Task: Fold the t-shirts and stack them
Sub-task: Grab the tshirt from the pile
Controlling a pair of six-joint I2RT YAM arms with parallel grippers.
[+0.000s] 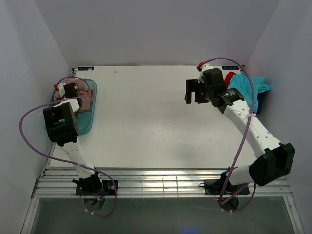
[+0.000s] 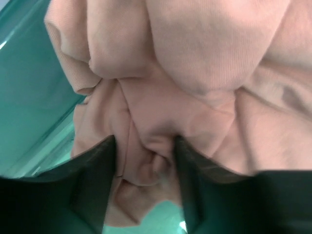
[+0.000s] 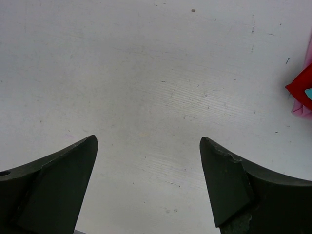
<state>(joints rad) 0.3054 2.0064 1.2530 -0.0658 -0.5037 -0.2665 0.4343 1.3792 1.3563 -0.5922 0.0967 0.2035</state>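
A crumpled dusty-pink t-shirt (image 1: 85,99) lies in the teal tray (image 1: 87,124) at the table's left edge. My left gripper (image 1: 73,99) points down into it. In the left wrist view the pink t-shirt (image 2: 195,73) fills the frame, and the left gripper (image 2: 145,146) is open, its dark fingers (image 2: 97,170) pressed into the cloth with a bunched fold between them. A heap of other t-shirts sits at the far right: turquoise (image 1: 248,90), red (image 1: 229,77), dark blue (image 1: 261,103). My right gripper (image 1: 194,92) hovers left of that heap, open and empty (image 3: 148,141) over bare table.
The tray's translucent teal wall (image 2: 29,97) shows left of the cloth. Red cloth (image 3: 302,87) with a pink edge (image 3: 304,111) peeks in at the right of the right wrist view. White walls enclose the table (image 1: 146,122) on three sides.
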